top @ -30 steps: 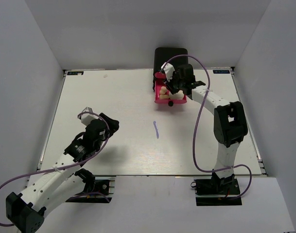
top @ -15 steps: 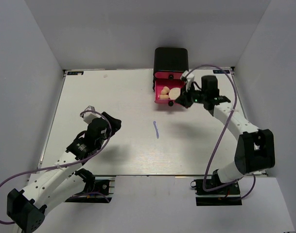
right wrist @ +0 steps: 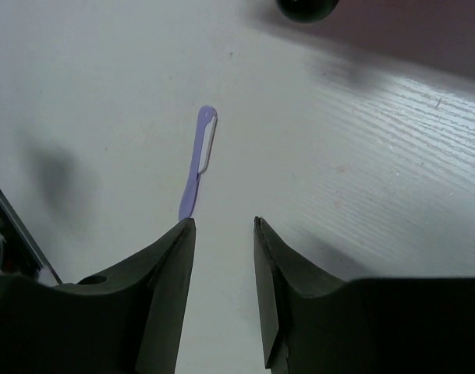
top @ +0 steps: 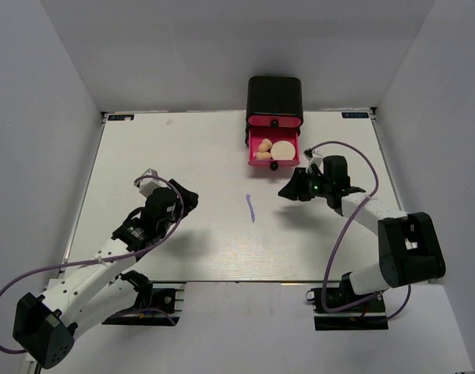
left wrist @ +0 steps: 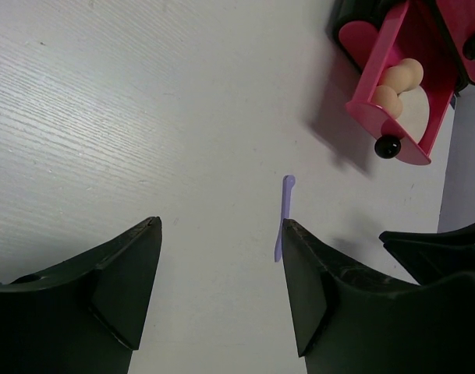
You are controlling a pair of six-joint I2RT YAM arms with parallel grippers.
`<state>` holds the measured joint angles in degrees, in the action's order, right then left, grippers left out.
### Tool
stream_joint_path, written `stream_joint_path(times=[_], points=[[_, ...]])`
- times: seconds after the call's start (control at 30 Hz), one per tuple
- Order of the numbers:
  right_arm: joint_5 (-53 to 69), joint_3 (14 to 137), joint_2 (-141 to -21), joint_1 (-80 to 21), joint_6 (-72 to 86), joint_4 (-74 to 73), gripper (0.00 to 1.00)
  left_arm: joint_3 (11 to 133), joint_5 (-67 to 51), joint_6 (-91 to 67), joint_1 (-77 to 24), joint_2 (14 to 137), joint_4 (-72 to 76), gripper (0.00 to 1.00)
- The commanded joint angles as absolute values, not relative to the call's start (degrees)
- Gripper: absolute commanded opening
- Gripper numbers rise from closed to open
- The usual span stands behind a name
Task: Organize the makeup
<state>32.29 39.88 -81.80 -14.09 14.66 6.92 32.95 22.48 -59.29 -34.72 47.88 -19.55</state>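
Observation:
A thin purple stick (top: 251,208) lies flat on the white table; it also shows in the left wrist view (left wrist: 283,217) and the right wrist view (right wrist: 198,163). The open pink drawer (top: 254,160) of the black box (top: 274,95) holds two peach sponges (top: 264,148) and a round cream puff (top: 283,149); the sponges show in the left wrist view (left wrist: 398,84). My right gripper (top: 288,192) is open and empty, low over the table right of the stick. My left gripper (top: 186,202) is open and empty, left of the stick. The palettes are out of view.
The table (top: 182,164) has raised edges and grey walls around it. The black box with its pulled-out drawer stands at the back middle. The right arm's purple cable (top: 354,156) loops over the right side.
My right gripper has pulled back from the drawer and swung down toward the table near the stick. My left gripper has shifted slightly toward the stick.

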Motion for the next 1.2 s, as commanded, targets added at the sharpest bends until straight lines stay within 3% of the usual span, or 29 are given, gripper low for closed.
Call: stream_joint_path(times=[0.0,0.2,0.6,1.17], points=[[28.75,38.85,-83.66,-13.8,29.25,20.9,0.43,34.1,21.89,-58.62,-35.07,47.9,-18.81,0.72],[25.15,39.63,-90.7,-13.88,38.23,32.77,0.43,34.19,21.8,-58.8,-35.07,48.34,-18.9,0.72],[22.68,49.21,-101.95,-14.15,40.17,38.41,0.49,35.59,22.06,-58.8,-35.07,50.36,-19.86,0.72],[20.83,56.25,-105.91,-13.8,38.76,39.82,0.4,36.65,21.27,-58.45,-35.07,53.79,-18.99,0.72]])
